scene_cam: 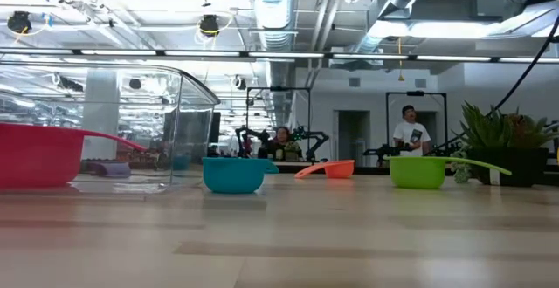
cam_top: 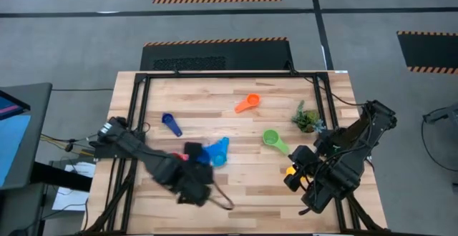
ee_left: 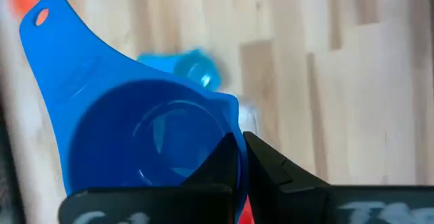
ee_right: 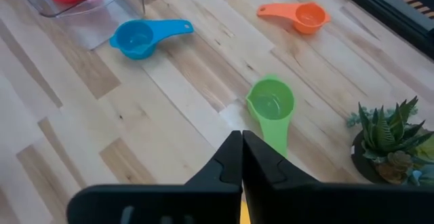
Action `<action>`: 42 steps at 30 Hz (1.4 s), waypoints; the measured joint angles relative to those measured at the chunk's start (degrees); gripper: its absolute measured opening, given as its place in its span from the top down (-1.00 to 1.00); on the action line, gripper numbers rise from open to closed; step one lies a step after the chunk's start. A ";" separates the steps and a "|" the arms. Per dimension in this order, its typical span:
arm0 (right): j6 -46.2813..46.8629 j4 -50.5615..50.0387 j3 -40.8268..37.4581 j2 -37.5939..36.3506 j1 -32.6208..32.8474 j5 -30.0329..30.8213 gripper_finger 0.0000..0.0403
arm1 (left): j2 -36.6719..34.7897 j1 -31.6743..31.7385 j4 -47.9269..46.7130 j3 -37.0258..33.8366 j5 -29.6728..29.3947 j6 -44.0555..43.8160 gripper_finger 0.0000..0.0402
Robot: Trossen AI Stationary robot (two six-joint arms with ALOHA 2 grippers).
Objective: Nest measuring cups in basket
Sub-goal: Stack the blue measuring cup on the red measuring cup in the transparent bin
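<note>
A: From above, the left gripper (cam_top: 195,166) hides the basket (scene_cam: 179,126). Where is it?
B: The low view shows it clearly, a clear tray on the bench (cam_top: 236,132) with a red measuring cup (scene_cam: 39,154) inside and a teal cup (scene_cam: 233,174) just beside it.

A: And the left jaws?
B: Its wrist view shows them clenched on the rim of a large blue cup (ee_left: 146,139).

A: The right gripper (cam_top: 295,173)?
B: Jaws pressed together on nothing, a yellow sliver below them, just short of the green cup (ee_right: 271,103). The orange cup (ee_right: 302,15) lies farther off, the dark blue one (cam_top: 171,124) only shows overhead.
</note>
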 joint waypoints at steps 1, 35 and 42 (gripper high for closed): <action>0.13 0.12 0.00 0.02 0.02 0.00 0.88 | -1.85 -1.01 -0.13 -3.26 -1.70 -2.31 1.00; 1.25 2.23 0.04 0.02 -5.61 -0.11 0.88 | -43.37 -6.78 39.79 -73.39 13.46 14.46 1.00; 1.23 2.24 0.05 0.02 -6.10 -0.10 0.87 | -43.32 -6.74 40.39 -73.98 9.72 15.47 0.87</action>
